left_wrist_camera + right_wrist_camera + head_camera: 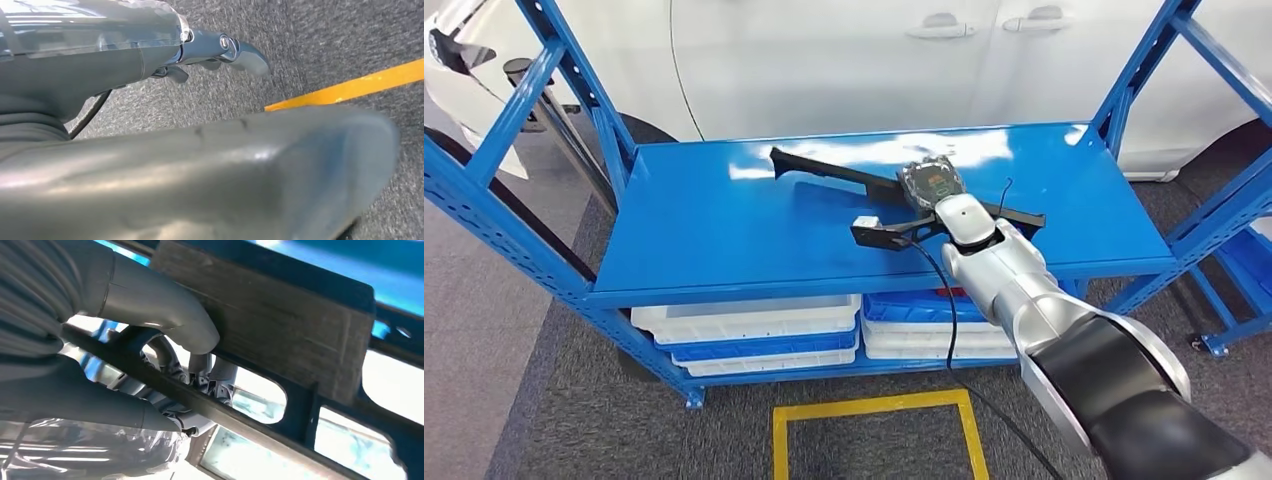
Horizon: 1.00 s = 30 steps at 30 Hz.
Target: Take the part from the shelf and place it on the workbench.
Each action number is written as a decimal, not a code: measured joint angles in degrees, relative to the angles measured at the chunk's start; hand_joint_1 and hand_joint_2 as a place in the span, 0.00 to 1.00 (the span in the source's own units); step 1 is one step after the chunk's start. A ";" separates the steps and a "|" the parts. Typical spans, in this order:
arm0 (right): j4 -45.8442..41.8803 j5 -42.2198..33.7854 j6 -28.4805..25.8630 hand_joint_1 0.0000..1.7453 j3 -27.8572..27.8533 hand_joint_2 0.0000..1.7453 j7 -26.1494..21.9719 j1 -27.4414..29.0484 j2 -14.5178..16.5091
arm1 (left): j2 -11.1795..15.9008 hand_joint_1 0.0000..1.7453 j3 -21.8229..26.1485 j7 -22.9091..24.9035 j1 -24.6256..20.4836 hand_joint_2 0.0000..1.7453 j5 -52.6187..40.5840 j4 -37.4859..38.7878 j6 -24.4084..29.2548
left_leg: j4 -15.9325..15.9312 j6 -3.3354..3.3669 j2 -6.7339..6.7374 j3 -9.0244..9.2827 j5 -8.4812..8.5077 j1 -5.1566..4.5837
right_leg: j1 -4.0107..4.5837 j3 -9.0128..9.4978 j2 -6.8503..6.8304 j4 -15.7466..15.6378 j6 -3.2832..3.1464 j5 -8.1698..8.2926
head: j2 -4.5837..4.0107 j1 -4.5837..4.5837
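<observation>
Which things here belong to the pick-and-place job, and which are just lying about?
Job in hand:
- black part, held above the top shelf
- right robot hand, gripping the part, thumb wrapped over it

Lying about:
- white and blue trays on the lower shelf
- white car behind
- yellow floor marking
- left robot hand, over the floor

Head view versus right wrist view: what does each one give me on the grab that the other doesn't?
Head view alone: the whole long black part held at an angle above the top blue shelf, white and blue trays stacked on the level below, a white car behind, and a yellow floor marking.

Right wrist view alone: the grip up close, with the grey thumb pressed on the part's flat face and darker fingers curled behind a thin bar of the part.

Both: the right hand on the part over the blue shelf.
</observation>
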 joint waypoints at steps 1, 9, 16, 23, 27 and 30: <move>-0.25 -1.61 -0.72 1.00 -0.82 1.00 -1.85 -0.11 0.36 | 0.01 0.00 0.00 -0.04 0.00 0.00 -0.07 0.00 0.66 | 3.92 -0.13 0.00 -1.89 -1.44 0.04 | 0.04 0.00 0.04 0.05 -0.05 -0.04 | 0.00 0.00; -3.97 -14.07 0.61 1.00 -7.55 1.00 -13.67 -4.36 3.20 | 0.02 0.00 0.00 -0.78 -0.14 0.00 -0.34 0.00 4.51 | -9.71 0.83 0.02 3.59 6.39 -0.17 | 0.51 -0.05 0.19 1.10 1.01 -0.85 | 0.00 0.01; -19.08 -54.82 26.23 1.00 -16.32 1.00 -25.36 -4.78 4.37 | -0.07 0.00 0.22 -8.89 -0.31 0.00 1.25 0.00 7.75 | -10.31 2.61 0.00 3.46 6.81 0.03 | 0.17 -5.81 0.03 13.81 2.81 -7.66 | 0.00 0.02; -41.50 -89.08 40.10 1.00 -13.13 1.00 -25.16 8.43 0.21 | -0.53 0.00 1.23 -11.84 0.00 0.50 3.91 0.02 0.91 | -10.37 2.44 -0.79 4.19 6.38 -0.36 | 1.05 -0.20 -0.23 1.65 0.65 -0.67 | 0.00 0.01; -51.64 -93.72 40.36 1.00 -7.86 1.00 -28.45 19.86 -1.27 | -0.82 0.00 2.33 -11.85 0.28 1.00 5.11 0.02 0.12 | -10.31 1.21 -0.30 4.39 5.70 -0.20 | 1.06 0.83 -0.02 -0.35 0.09 -0.47 | 0.00 0.02; -56.31 -94.14 39.71 1.00 -4.56 1.00 -30.17 27.15 -2.12 | -0.80 0.00 3.06 -12.56 0.57 1.00 5.64 0.02 -0.21 | -3.31 0.28 -0.05 1.55 1.33 -0.08 | 0.56 1.40 -0.22 -1.13 -0.27 -0.27 | 0.00 0.01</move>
